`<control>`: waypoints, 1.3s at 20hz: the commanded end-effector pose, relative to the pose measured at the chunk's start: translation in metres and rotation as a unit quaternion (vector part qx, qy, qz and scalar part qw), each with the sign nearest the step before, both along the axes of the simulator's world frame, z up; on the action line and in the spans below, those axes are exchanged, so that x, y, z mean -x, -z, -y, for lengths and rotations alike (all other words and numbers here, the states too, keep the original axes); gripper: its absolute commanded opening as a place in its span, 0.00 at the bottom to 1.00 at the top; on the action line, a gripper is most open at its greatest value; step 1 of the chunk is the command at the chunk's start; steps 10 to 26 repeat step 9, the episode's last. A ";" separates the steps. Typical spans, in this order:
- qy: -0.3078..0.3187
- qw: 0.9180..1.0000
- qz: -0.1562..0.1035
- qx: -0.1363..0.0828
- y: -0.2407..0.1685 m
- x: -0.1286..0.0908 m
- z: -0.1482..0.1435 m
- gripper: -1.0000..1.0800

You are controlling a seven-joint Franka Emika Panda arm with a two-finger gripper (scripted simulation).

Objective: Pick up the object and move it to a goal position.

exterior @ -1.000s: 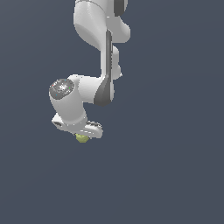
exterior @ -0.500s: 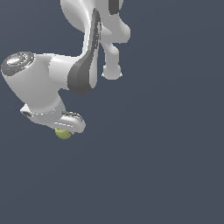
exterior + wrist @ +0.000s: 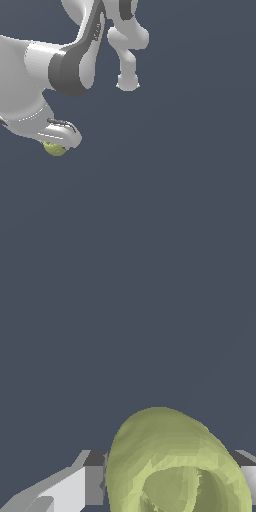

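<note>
The object point(image 3: 54, 149) is a small yellow-green roundish item that peeks out under my white gripper point(image 3: 59, 143) at the exterior view's left. Most of it is hidden by the hand. In the wrist view the object point(image 3: 172, 463) fills the space between my two fingers point(image 3: 75, 487), with a ring-like hollow facing the camera. The gripper is shut on it and holds it in the air. The white arm point(image 3: 75, 55) reaches in from the upper left of the exterior view, very near the camera.
A plain dark grey-blue background point(image 3: 190, 175) surrounds the arm in both views. A further white arm link point(image 3: 127, 45) hangs at the top middle of the exterior view.
The arm has swung toward the exterior view's left and much nearer the camera, carrying the object with it. The grip on the object has held.
</note>
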State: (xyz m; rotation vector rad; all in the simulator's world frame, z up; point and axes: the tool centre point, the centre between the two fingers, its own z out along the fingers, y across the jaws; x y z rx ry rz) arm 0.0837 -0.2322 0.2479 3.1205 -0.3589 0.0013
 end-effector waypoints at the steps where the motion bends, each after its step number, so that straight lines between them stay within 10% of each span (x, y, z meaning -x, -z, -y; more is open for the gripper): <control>1: 0.000 1.000 0.000 0.000 -0.006 -0.002 0.004 0.00; 26: 0.000 1.000 0.000 0.000 -0.013 -0.005 0.009 0.00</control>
